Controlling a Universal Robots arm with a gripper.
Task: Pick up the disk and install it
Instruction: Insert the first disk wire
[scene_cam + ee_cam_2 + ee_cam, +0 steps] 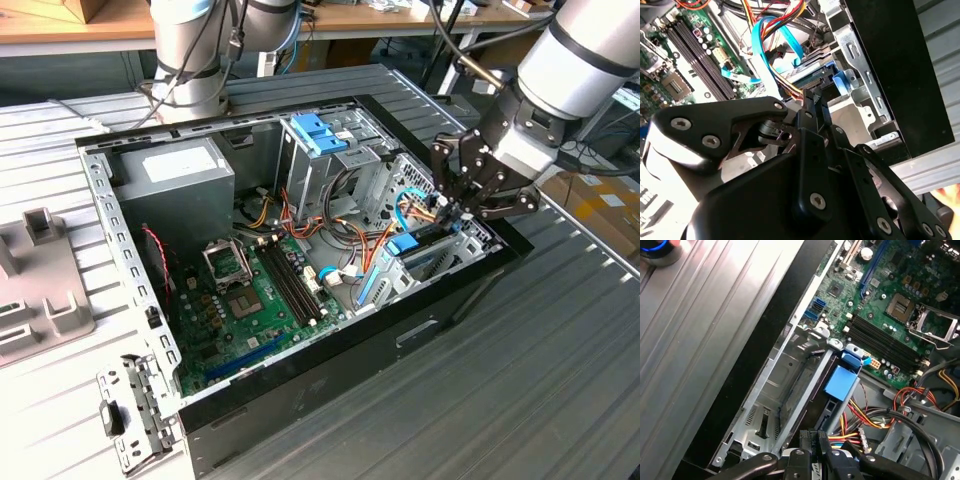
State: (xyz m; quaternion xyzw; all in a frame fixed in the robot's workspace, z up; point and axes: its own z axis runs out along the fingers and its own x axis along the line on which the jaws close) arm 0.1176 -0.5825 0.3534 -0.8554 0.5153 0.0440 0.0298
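The disk sits in the lower metal drive bay of the open computer case (pixel 470 290), at the exterior view's right. Its blue end tab (pixel 403 243) faces the motherboard, with light-blue rails (pixel 376 285) beside it. In both wrist views the blue tab (pixel 841 382) (pixel 842 80) lies just ahead of my fingertips. My gripper (pixel 452 215) hangs over the bay's outer end, close above the disk. Its black fingers (pixel 805 440) stand together, so the gripper (pixel 812 437) (pixel 812 95) is almost shut, most likely with something thin between them.
A green motherboard (pixel 255 300) fills the case floor. A grey power supply (pixel 175 175) sits at the back left, and a tall cage with a blue latch (pixel 318 132) at the back. Coloured cables (pixel 385 225) run near the bay. A grey fixture (pixel 40 280) lies outside, left.
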